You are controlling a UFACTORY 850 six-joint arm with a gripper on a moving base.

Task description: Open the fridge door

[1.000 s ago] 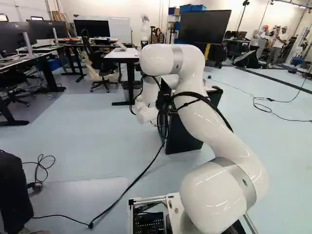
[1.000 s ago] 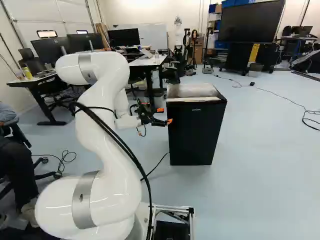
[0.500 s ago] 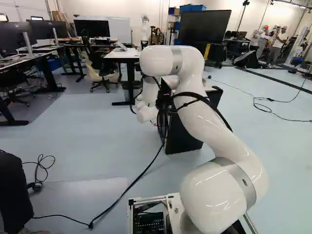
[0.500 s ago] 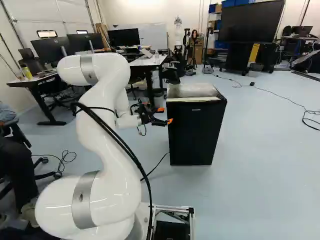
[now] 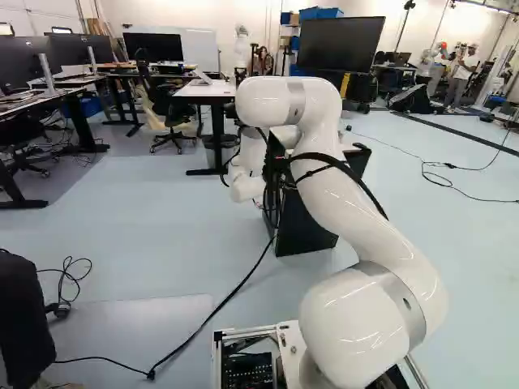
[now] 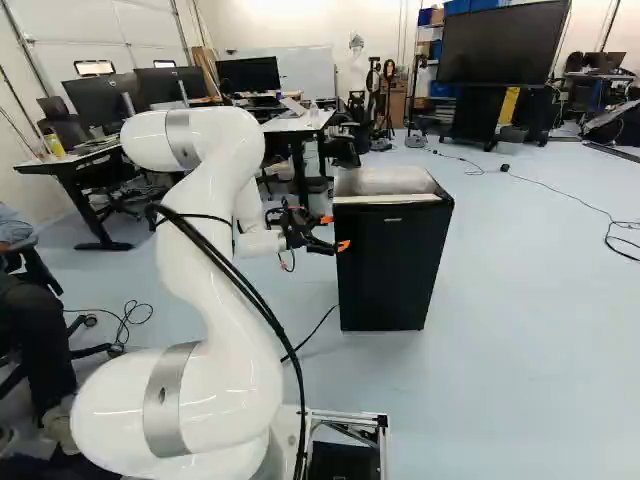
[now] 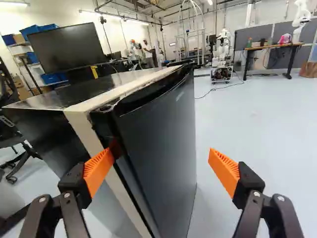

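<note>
Claw found open, not gripping, its fingers spread at the side edge of the fridge. One orange pad sits at the fridge's pale edge strip, beside the door; contact cannot be confirmed. The other pad stands off the fridge's front. The door appears shut. The fridge stands upright on the floor, ahead of the arm. Step in hand, as judged: placing the claw at the door's edge. Next move calls for hooking the near pad behind that edge, then drawing the door outward from the fridge. Against the earlier frame, arm and claw have shifted slightly toward the fridge; fridge and base show no movement.
</note>
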